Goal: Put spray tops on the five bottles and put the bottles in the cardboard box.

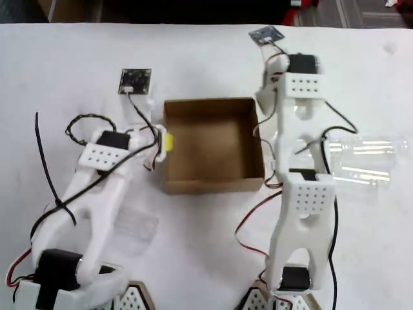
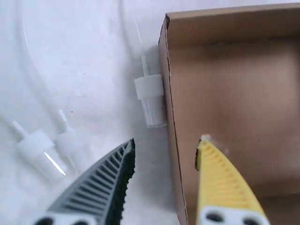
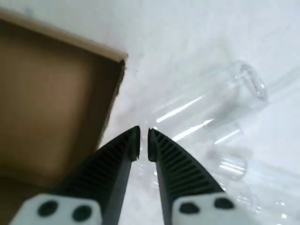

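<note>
Grey and yellow fingers of the left claw (image 2: 167,139) are spread and empty, astride the cardboard box (image 2: 234,93) wall. One spray top (image 2: 150,101) lies just ahead of the tips against that wall and two more spray tops (image 2: 37,147) out past the grey finger, likely lined up for a pick. On the other wrist the right claw (image 3: 144,133) is pinched closed on nothing, with clear bottles (image 3: 211,108) lying just beyond its tips and the box off to one side. From above, the box sits bare between both arms, so no bottle seems packed yet.

White table (image 1: 64,58) bearing open cardboard box (image 1: 213,145), clear bottles (image 1: 364,158) and loose spray tops (image 2: 149,93)
</note>
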You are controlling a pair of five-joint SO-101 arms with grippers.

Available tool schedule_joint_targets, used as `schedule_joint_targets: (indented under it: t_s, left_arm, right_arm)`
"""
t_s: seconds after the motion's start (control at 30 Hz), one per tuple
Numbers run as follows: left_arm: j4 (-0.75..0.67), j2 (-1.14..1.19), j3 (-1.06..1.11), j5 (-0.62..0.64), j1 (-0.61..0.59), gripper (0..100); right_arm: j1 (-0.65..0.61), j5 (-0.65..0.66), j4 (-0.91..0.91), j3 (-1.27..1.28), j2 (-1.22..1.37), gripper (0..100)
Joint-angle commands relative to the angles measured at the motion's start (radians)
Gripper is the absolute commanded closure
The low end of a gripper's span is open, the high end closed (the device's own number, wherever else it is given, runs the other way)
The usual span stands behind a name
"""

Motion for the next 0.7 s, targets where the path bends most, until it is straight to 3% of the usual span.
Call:
schedule_joint_targets:
  t_s: [0.0,0.1,0.17,0.43,0.6,0.67]
  left_arm:
    - [-0.018,-0.008,-0.009,0.005,0.007,80]
    - [-0.018,-0.01,-0.009,0.005,0.007,80]
    - [-0.018,-0.01,-0.009,0.005,0.007,80]
    - [-0.018,-0.008,-0.014,0.005,0.005,80]
    - [-0.018,-0.008,-0.015,0.003,0.005,80]
    - [-0.02,-0.008,-0.015,0.003,0.005,80]
  right_arm:
    - [0.042,0.327,0.062,-0.031,-0.048,98.1]
    - [0.093,0.603,0.056,0.026,-0.042,98.1]
    - [0.113,0.713,0.056,0.054,-0.045,97.8]
    - [0.11,0.729,-0.018,0.052,-0.047,73.4]
    - [0.114,0.68,-0.166,0.052,-0.048,70.9]
    - [0.116,0.787,-0.142,0.044,-0.05,70.8]
